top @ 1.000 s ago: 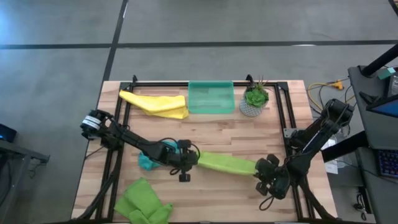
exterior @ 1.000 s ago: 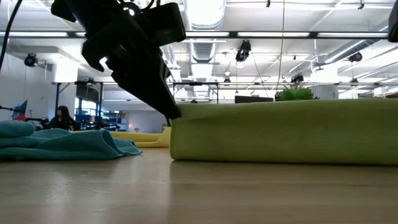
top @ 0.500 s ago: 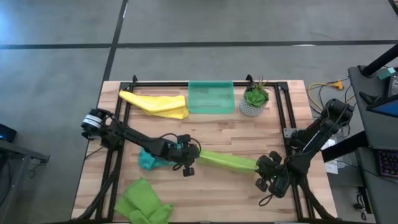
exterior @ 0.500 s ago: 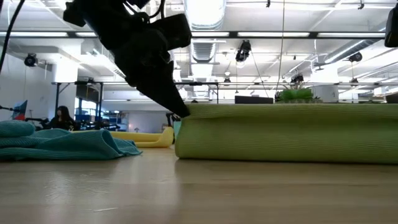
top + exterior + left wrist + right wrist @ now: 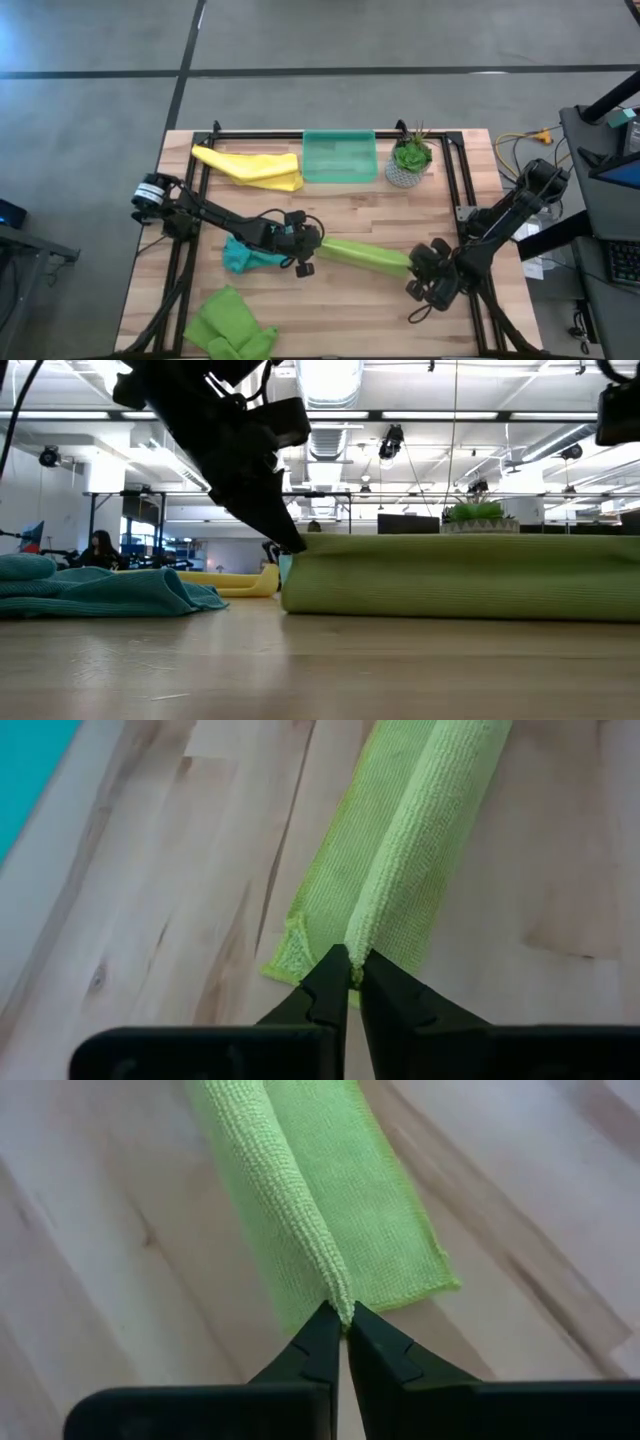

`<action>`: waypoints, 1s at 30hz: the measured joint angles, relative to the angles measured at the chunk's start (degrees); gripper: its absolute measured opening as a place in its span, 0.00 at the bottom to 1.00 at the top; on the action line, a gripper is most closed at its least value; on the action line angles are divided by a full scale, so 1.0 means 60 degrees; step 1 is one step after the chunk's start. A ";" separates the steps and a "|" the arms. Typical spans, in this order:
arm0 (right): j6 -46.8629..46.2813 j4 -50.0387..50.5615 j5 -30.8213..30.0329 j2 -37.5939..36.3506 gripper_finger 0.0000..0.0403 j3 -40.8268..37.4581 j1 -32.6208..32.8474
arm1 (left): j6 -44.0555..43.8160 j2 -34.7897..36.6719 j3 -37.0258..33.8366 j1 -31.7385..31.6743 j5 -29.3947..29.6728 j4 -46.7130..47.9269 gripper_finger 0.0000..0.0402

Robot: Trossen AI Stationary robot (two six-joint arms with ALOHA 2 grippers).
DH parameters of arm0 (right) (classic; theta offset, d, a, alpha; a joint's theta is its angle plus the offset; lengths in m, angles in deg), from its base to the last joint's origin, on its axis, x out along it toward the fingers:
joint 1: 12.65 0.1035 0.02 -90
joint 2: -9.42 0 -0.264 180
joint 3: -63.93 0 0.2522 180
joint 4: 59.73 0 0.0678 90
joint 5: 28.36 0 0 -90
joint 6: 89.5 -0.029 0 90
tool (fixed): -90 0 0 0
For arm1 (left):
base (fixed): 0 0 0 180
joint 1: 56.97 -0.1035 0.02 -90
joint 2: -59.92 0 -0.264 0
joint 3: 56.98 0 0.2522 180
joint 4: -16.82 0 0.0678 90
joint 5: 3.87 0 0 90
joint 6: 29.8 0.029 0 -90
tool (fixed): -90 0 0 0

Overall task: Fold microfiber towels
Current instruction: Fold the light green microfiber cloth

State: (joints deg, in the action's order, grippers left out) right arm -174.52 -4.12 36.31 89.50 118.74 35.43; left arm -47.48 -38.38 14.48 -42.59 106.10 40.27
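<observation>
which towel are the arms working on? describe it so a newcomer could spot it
On the wooden table, look at the middle, between the two arms. A lime green towel lies there as a long narrow strip, the left gripper pinching one end and the right gripper the other. The other lime green towel lies crumpled at the near left corner, untouched.

Bare table (image 5: 400, 215) lies between the stretched towel (image 5: 365, 256) and tray (image 5: 340, 157).
</observation>
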 joint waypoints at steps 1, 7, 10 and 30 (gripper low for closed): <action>0.0002 0.0006 0.0002 0.0000 0.05 -0.0012 -0.0089 | 0.0000 0.0000 -0.0007 -0.0008 -0.0004 0.0018 0.02; 0.0010 0.0073 0.0050 0.0000 0.08 -0.0090 -0.0559 | -0.0007 -0.0032 -0.0013 -0.0129 0.0095 -0.0018 0.03; 0.0028 0.0193 0.0079 0.0000 0.10 -0.0104 -0.0723 | -0.0011 -0.0128 -0.0015 -0.0223 0.0106 -0.0018 0.03; -0.0096 0.1026 -0.0285 -0.0529 0.28 -0.0104 -0.1018 | -0.0270 -0.0035 -0.0015 -0.0674 0.0277 -0.0025 0.43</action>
State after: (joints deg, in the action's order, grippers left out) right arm -175.10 2.03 34.60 86.33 118.11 29.33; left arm -49.09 -38.60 14.39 -46.64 107.75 40.12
